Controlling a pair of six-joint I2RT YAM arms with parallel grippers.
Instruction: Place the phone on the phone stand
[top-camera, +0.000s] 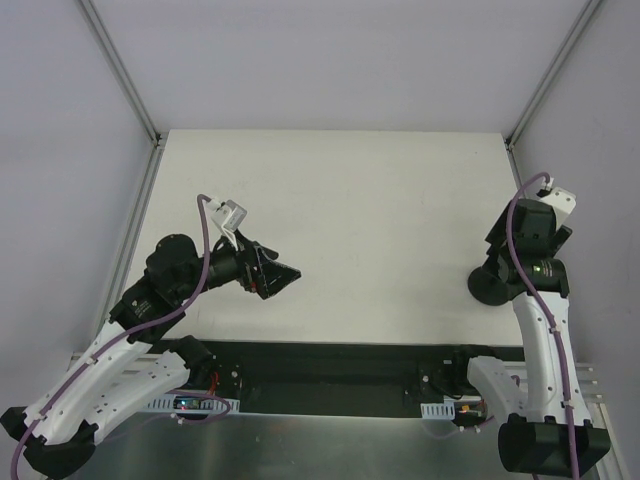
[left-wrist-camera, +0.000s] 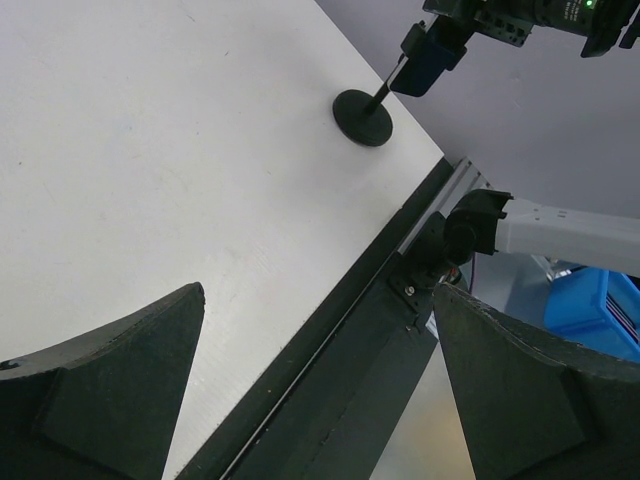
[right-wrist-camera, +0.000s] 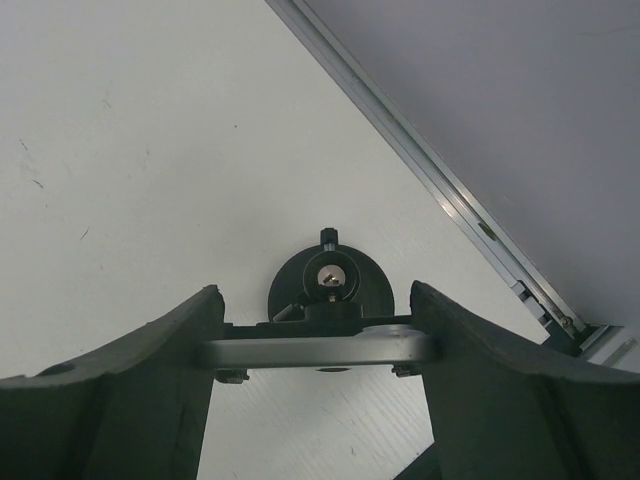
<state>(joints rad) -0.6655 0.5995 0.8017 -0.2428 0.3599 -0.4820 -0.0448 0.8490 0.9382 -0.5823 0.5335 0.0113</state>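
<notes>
Right gripper (right-wrist-camera: 313, 322) clamps the phone (right-wrist-camera: 300, 352) by its edges, already on the phone stand (right-wrist-camera: 350, 285). Best to open now and leave it in the bracket. Left gripper (left-wrist-camera: 318, 300) gapes wide, empty.

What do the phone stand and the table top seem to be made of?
The phone stand: matte black, dull with hardly any glare; plastic or coated metal, cannot tell which. The table top: smooth off-white board, probably laminate, matte, with faint scuff marks.
</notes>
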